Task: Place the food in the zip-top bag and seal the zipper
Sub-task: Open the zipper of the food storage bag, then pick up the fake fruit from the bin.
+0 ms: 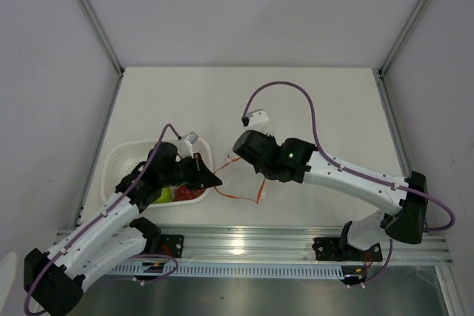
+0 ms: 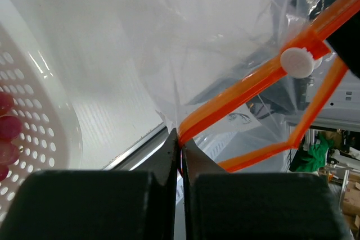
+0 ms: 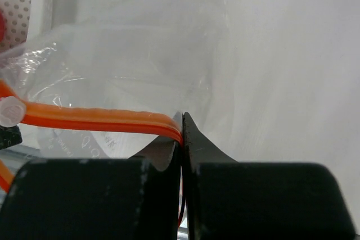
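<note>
Left fingers (image 2: 166,161) and right fingers (image 3: 197,147) each clamped tight on thin orange-red plastic zipper strip (image 2: 236,91) of clear crinkly bag (image 2: 197,37).

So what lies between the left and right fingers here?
The zipper of the zip-top bag spans it, pinched in the left fingers and the right fingers, with a white slider on it. Both wrist views show this.

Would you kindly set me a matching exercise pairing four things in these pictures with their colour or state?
Things:
1. grapes
2. basket
3. bag
4. left claw

Descriptions:
a. clear and crinkly
b. shut on the zipper strip
c. red
d. white with holes

Pairs: 1-c, 2-d, 3-a, 4-b
</note>
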